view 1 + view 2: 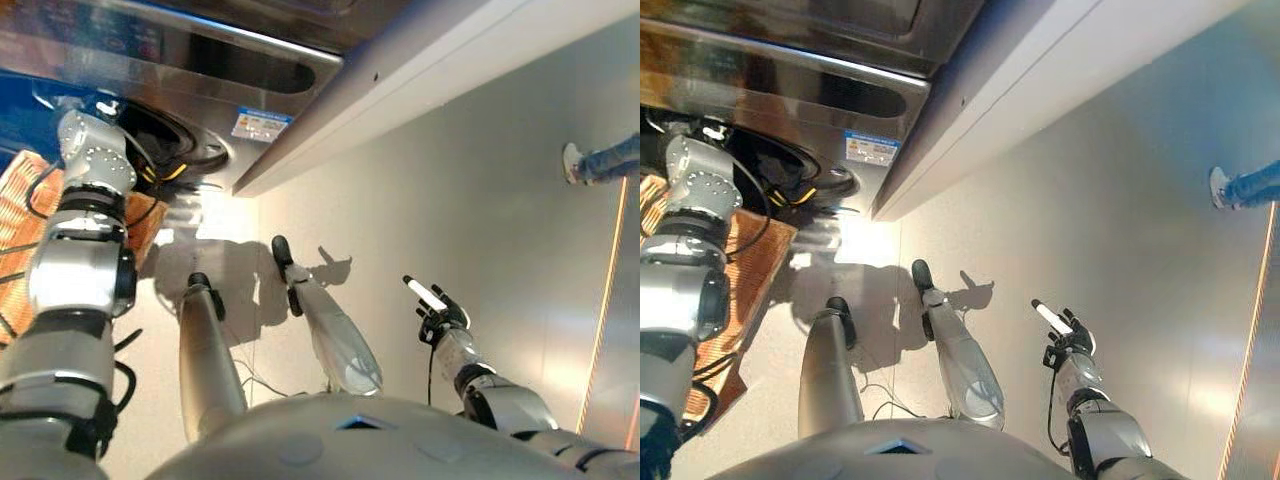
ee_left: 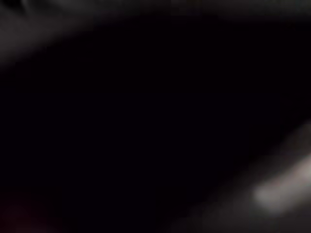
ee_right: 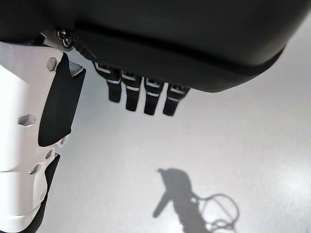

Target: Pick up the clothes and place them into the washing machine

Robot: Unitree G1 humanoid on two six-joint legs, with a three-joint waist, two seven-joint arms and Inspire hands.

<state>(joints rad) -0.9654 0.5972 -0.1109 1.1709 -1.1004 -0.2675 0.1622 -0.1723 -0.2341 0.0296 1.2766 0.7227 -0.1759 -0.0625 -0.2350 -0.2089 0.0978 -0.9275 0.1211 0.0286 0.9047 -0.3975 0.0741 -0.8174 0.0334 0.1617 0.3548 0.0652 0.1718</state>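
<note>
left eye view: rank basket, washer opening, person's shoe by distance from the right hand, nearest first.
From the right hand, low right over bare floor:
1. Person's shoe, up at the right edge.
2. Washer opening, upper left, where the left arm reaches in.
3. Basket, far left edge, beyond the left arm.

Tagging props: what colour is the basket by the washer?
Orange-brown woven basket, clearest in the right eye view.

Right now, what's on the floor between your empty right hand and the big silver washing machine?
My own legs and feet: both eye views show them over pale floor between right hand and silver washing machine.
</note>
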